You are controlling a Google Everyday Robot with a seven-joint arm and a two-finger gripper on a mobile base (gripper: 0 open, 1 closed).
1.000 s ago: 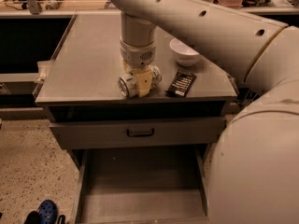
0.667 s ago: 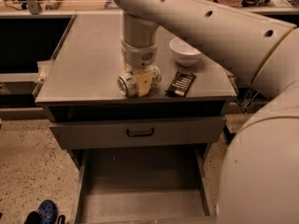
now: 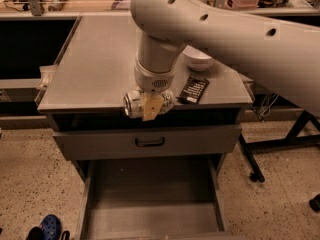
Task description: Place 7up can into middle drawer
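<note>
The 7up can (image 3: 133, 104) lies on its side in my gripper (image 3: 150, 108), which is shut on it from above. The can hangs at the front edge of the grey counter (image 3: 95, 69), its shiny end pointing left. One tan finger (image 3: 152, 107) crosses the can's front; the other is hidden behind it. The middle drawer (image 3: 150, 204) stands pulled open below and in front of the cabinet, its flat floor bare. The can is above the drawer's rear part, well over it.
A closed grey drawer front with a dark loop handle (image 3: 150, 142) sits between the counter and the open drawer. A white bowl (image 3: 199, 59) and a flat black snack packet (image 3: 193, 89) lie on the counter to the right of the gripper. A blue shoe (image 3: 50, 227) is on the floor at lower left.
My gripper has carried the can from the counter top forward to the counter's front edge. The bowl and packet have not moved.
</note>
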